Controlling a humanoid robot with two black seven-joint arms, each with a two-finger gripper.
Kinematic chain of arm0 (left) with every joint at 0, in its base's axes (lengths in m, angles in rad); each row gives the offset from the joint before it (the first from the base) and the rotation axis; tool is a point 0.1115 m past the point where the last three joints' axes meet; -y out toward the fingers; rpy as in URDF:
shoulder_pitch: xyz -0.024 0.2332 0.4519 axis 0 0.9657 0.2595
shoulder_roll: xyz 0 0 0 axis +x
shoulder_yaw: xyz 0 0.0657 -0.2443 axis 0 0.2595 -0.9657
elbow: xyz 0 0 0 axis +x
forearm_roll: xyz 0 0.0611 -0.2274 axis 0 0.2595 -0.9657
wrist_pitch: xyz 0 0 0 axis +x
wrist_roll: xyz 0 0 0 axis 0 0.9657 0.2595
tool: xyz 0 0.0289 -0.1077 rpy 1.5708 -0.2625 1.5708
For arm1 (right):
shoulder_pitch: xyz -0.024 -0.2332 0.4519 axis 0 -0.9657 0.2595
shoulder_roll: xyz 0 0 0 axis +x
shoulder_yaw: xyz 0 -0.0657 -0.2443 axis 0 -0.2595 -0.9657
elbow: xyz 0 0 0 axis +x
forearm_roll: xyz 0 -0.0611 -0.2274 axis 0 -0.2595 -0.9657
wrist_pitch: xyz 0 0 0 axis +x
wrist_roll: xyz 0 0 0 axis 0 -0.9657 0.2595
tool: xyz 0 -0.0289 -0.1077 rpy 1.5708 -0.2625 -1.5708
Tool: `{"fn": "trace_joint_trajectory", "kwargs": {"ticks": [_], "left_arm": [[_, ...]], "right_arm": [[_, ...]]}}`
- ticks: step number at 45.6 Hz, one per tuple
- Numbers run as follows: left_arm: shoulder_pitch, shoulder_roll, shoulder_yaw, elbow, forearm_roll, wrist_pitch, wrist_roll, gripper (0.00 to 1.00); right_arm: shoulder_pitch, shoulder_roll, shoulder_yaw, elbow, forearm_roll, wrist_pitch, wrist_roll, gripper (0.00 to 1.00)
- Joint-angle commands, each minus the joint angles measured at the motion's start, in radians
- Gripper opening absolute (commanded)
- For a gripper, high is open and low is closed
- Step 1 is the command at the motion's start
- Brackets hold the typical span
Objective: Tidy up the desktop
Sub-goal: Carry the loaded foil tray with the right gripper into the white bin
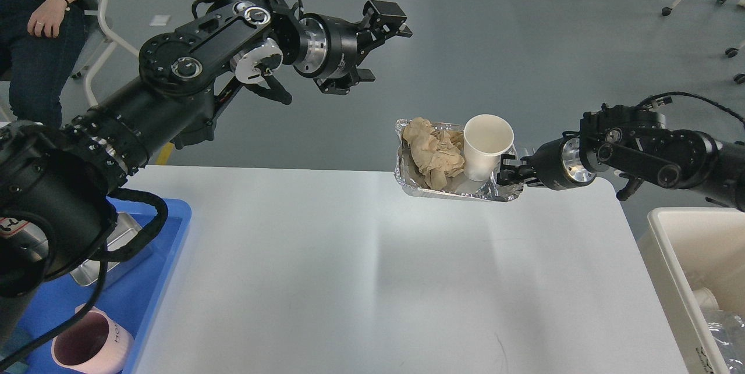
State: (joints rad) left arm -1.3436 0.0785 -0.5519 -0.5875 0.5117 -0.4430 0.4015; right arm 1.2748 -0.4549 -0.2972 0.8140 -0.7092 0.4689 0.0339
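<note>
Desktop: the glossy white desktop point(372, 281) fills the lower middle of the head view; most of its surface is bare.
Foil tray: one crumpled foil tray point(407, 183) hangs in the air above the desktop, right of centre.
Tray contents: one white paper cup point(488, 144), upright at the tray's right end; one wad of brown paper point(433, 150) beside it, touching the cup.
Right gripper: the right gripper point(507, 173) reaches in from the right and pinches the tray's right rim, fingers closed on the foil.
Left gripper: the left gripper point(381, 45) hangs high over the floor beyond the table, well apart from the tray, fingers spread wide and holding nothing.
In the way: nothing lies between the left gripper and the tray; the cup stands just beside the right gripper's fingers.
Left side: one blue tray point(145, 281) beside the desktop, partly hidden by the left arm, holds one pink mug point(90, 348) and one metal container point(110, 249).
Right side: one cream bin point(669, 246) beside the desktop, with clear plastic waste inside.
Background: one seated person point(41, 19) at far left; white wheeled frames on the grey floor.
</note>
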Motion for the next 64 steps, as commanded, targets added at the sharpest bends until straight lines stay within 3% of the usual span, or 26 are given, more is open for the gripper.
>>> {"fn": "trace_joint_trajectory", "kwargs": {"ticks": [1, 10, 25, 39, 45, 64], "left_arm": [[0.118, 0.058, -0.184, 0.017, -0.136, 0.000, -0.029, 0.98], [0.288, 0.113, -0.401, 0.021, -0.194, -0.006, -0.032, 0.98], [0.471, 0.153, -0.589, 0.021, -0.203, -0.016, -0.047, 0.98], [0.552, 0.153, -0.605, 0.021, -0.208, -0.014, -0.101, 0.98], [0.557, 0.155, -0.605, 0.021, -0.208, -0.014, -0.101, 0.98], [0.560, 0.155, -0.605, 0.021, -0.205, -0.013, -0.116, 0.98]], "right_arm": [[-0.051, -0.050, 0.041, -0.003, 0.011, -0.004, 0.000, 0.00], [-0.136, -0.185, 0.125, -0.012, 0.074, -0.016, 0.000, 0.00], [-0.290, -0.355, 0.204, -0.009, 0.258, -0.193, 0.001, 0.00], [-0.429, -0.418, 0.222, -0.018, 0.343, -0.340, 0.020, 0.00], [-0.498, -0.435, 0.222, -0.036, 0.393, -0.386, 0.037, 0.00], [-0.647, -0.447, 0.222, -0.199, 0.600, -0.395, 0.072, 0.00]]}}
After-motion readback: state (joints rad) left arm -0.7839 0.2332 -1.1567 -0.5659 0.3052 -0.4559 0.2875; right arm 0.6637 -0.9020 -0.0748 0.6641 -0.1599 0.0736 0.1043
